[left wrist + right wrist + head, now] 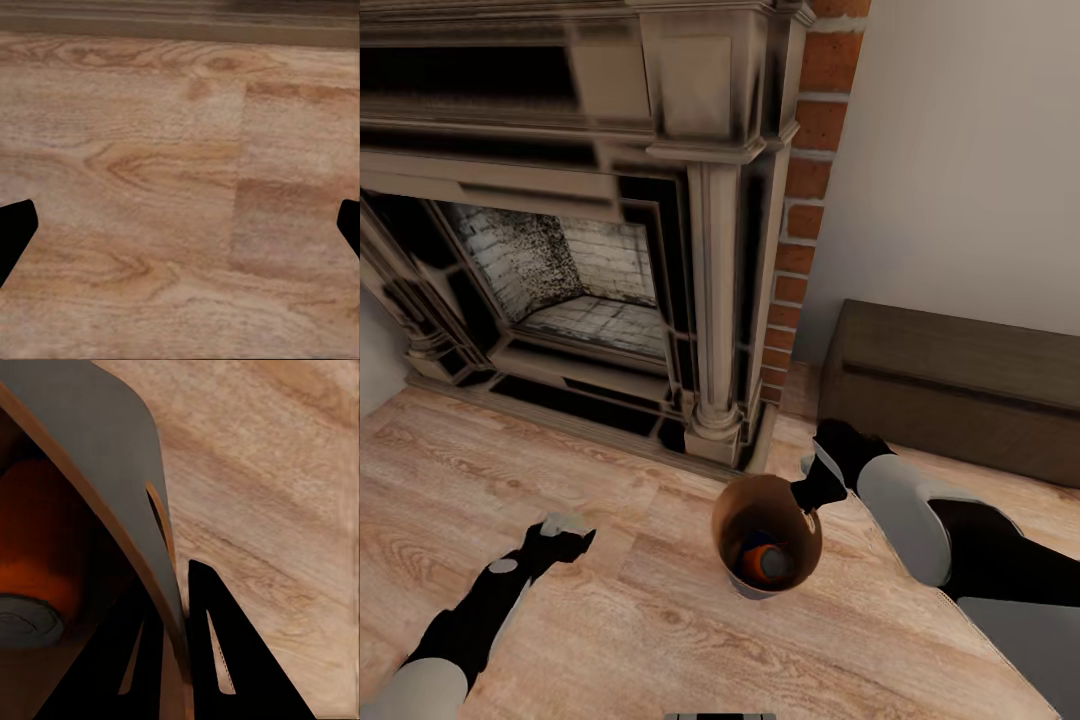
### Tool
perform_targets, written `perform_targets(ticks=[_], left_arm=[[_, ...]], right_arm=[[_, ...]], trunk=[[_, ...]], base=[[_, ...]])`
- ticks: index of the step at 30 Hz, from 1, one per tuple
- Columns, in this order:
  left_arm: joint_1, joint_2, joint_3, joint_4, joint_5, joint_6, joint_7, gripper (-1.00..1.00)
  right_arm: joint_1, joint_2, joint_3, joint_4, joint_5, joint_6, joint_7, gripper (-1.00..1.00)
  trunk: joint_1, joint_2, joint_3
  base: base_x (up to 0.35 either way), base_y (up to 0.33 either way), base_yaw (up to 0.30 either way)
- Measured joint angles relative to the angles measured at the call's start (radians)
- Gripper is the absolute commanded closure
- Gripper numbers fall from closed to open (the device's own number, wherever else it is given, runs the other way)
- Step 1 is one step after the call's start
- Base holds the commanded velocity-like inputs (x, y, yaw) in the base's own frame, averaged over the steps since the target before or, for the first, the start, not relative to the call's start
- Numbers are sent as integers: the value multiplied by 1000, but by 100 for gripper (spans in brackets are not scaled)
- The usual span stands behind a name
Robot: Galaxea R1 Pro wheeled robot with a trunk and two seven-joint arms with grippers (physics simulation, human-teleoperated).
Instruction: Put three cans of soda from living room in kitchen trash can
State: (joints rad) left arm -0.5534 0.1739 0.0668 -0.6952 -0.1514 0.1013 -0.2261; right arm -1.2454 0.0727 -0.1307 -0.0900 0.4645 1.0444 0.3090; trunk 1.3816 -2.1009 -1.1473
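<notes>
Head view, right pincer (807,503) clamping trash can (745,578) rim, fireplace (590,230) ahead

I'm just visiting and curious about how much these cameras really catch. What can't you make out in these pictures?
- How many cans lie in the trash can: the head view shows one orange can; the bucket's wall hides the rest of its floor.
- The can's label: too small and dark in the head view, cut off in the right wrist view.
- The left gripper: its fingertips are cut by the left wrist view's edges.
- The right gripper pinches the rim; one finger sits hidden inside.
</notes>
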Motion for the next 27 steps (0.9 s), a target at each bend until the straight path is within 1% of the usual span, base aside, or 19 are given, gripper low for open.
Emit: perform_targets(ticks=[1, 2, 3, 4, 6, 8, 10, 13, 16, 19, 21, 22, 25, 27], left_arm=[[0, 0, 16, 38, 1, -32, 10, -100], [0, -1, 43, 94, 2, -83, 24, -100], [0, -1, 55, 118, 3, -105, 29, -100], [0, -2, 72, 149, 3, -138, 36, -100], [1, -3, 84, 170, 4, -161, 39, -100], [1, -1, 99, 191, 7, -186, 39, -100], [1, -2, 103, 194, 7, -192, 40, -100], [1, -5, 106, 199, 8, -201, 40, -100], [2, -6, 107, 197, 9, -204, 45, -100], [3, -8, 108, 197, 8, -204, 47, -100], [3, -8, 108, 198, 8, -204, 48, -100], [3, -8, 108, 199, 8, -205, 48, -100], [3, -9, 109, 205, 8, -205, 48, -100], [4, -9, 109, 206, 8, -206, 48, -100]], right_arm=[[0, -6, 7, -1, 11, -1, -2, 100], [0, -14, 10, -1, 15, -1, -5, 100], [1, -17, 16, -1, 22, -2, -7, 100], [2, -21, 15, -3, 21, -2, -13, 100], [6, -24, 10, -7, 14, -1, -22, 100], [38, -26, -7, -31, -8, 1, -34, 100], [66, -27, -9, -63, -12, 1, -38, 100], [149, -26, -8, -170, 8, -35, -36, 100], [200, -25, -9, -250, 16, -56, -18, 100], [229, -18, -7, -279, -8, -59, 16, 100], [237, -16, -8, -287, -31, -59, 26, 100], [240, -16, -9, -290, -29, -60, 30, 100], [246, -15, -6, -292, 5, -83, 33, 100], [249, -15, -4, -292, 8, -89, 35, 100]], trunk=[[0, 0, 0], [0, 0, 0], [0, 0, 0], [0, 0, 0], [0, 0, 0], [0, 0, 0], [0, 0, -1], [0, 0, -2], [0, 0, -5], [0, 0, -8], [0, 0, -10], [0, 0, -11], [0, 0, -14], [0, 0, -15]], base=[[0, 0, 0], [0, 0, 0], [0, 0, 0], [0, 0, 0], [0, 0, 0], [0, 0, 0], [0, 0, 8], [0, 0, 69], [0, 0, 135], [0, 0, 178], [0, 0, 191], [0, 0, 197], [0, 0, 204], [0, 0, 212]])
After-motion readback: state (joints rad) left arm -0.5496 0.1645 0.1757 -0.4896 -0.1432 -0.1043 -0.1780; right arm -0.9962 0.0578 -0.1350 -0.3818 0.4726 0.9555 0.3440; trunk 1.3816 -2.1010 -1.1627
